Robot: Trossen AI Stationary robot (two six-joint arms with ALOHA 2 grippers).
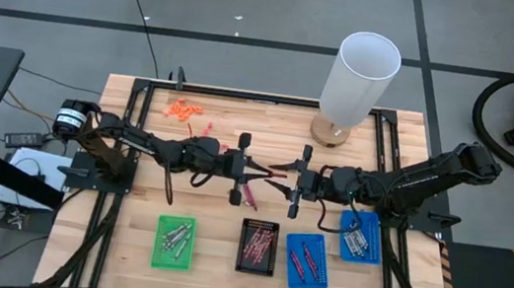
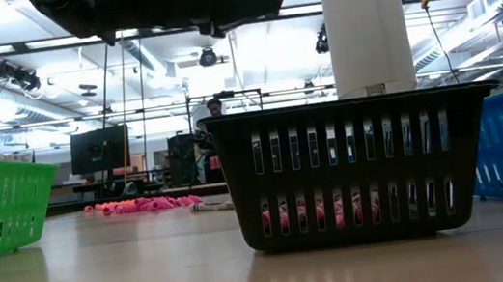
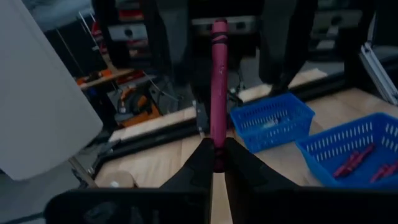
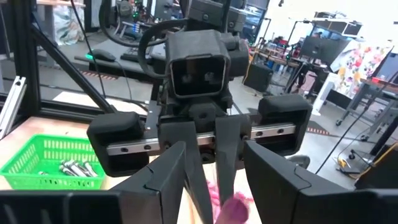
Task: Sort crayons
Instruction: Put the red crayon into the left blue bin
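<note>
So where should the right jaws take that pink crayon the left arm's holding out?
Grip the free upper half of the crayon, approaching head-on from the right. The left gripper clamps only its base, so the shaft sticks out bare toward the right gripper, whose jaws stand open around the tip.

Four small trays sit near the grippers: one green tray (image 1: 173, 242), one black tray (image 1: 258, 247) and two blue trays (image 1: 307, 260). One white cylinder (image 1: 358, 76) stands beyond them. One pink crayon (image 3: 218, 87) is held; loose crayons are too many to count.
</note>
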